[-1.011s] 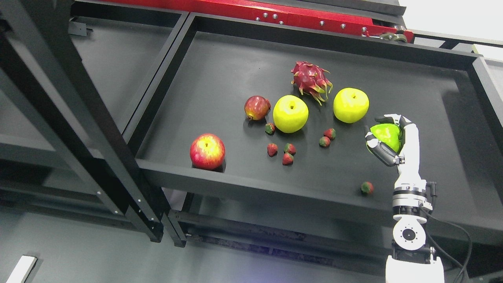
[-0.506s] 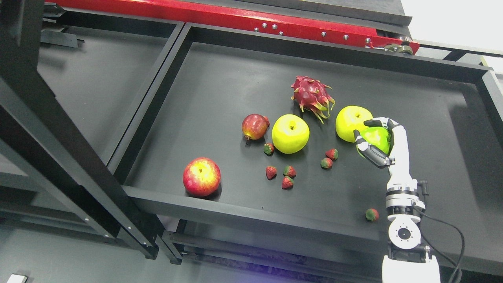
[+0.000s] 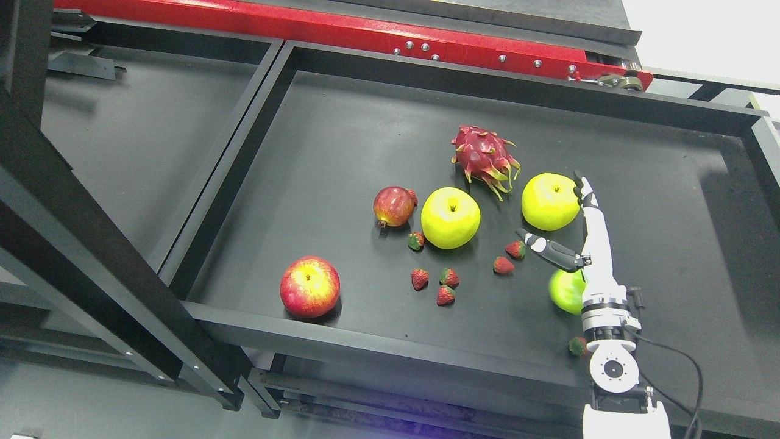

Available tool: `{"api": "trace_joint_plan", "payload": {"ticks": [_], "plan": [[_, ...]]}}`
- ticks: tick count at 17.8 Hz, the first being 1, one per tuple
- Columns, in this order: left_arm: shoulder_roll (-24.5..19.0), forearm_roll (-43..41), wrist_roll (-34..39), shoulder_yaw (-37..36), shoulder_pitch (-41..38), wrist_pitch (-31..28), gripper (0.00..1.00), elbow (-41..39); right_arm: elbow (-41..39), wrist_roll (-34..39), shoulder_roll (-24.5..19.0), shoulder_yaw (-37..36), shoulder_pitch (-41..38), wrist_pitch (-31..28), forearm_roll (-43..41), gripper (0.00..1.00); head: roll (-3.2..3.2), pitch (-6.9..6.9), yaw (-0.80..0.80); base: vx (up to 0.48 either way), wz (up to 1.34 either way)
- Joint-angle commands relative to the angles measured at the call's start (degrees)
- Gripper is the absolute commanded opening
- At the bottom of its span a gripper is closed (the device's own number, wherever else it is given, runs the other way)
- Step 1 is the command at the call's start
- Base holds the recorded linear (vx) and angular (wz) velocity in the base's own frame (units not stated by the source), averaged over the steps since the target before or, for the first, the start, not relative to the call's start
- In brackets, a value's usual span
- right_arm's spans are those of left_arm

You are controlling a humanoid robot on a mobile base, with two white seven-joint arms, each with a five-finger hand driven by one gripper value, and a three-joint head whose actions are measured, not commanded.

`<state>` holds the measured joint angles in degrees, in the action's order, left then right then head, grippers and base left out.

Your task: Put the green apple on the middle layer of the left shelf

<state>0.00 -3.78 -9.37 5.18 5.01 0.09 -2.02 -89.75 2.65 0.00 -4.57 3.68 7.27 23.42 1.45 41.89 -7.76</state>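
On inspection, the black shelf tray (image 3: 341,341) carried loose fruit, recorded here from left to right and placed against the right hand (image 3: 573,244). A red apple (image 3: 309,286) sat far to the left of the hand, close to the tray's front rim. A smaller dark red fruit (image 3: 395,206) lay well left of the hand, with 1 yellow apple (image 3: 450,217) just to its right. A strawberry (image 3: 416,241) sat between those 2 fruits and slightly nearer the camera. 3 strawberries (image 3: 437,285) formed a cluster left of the hand and slightly nearer the front rim. A dragon fruit (image 3: 485,155) lay beyond the hand and to its left. 2 more strawberries (image 3: 509,256) rested just left of the thumb. A second yellow apple (image 3: 550,201) lay just left of the extended fingers (image 3: 586,196), close to them. The right hand was spread wide, fingers straight and thumb splayed to the left, with nothing in its grasp. The green apple (image 3: 565,290) rested on the tray below the thumb and against the left side of the wrist, partly hidden by it; contact could not be confirmed. 1 further strawberry (image 3: 577,346) lay near the front rim, just left of the forearm joint.
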Motion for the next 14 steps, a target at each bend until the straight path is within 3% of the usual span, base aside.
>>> {"api": "trace_joint_plan", "payload": {"ticks": [1,5,9,14], "plan": [[-1.0,0.0,0.1,0.0,0.0,0.0,1.0,0.0,0.5,-1.2,1.0,2.4,-1.5,5.5,-5.6,0.99,0.0,0.0,0.0,0.0,0.0],[-1.0,0.0,0.1,0.0,0.0,0.0,1.0,0.0,0.5,-1.2,1.0,1.9,-3.4,6.7,-8.6,1.0,0.0,0.0,0.0,0.0,0.0],[-1.0,0.0,0.1,0.0,0.0,0.0,1.0,0.0,-0.2,-1.3,1.0,1.8,-3.5,2.7,-19.2,1.0,0.0,0.0,0.0,0.0,0.0],[-1.0,0.0,0.1,0.0,0.0,0.0,1.0,0.0,-0.7,-1.4,1.0,2.5,-7.6,6.3,-19.9,1.0,0.0,0.0,0.0,0.0,0.0]]}}
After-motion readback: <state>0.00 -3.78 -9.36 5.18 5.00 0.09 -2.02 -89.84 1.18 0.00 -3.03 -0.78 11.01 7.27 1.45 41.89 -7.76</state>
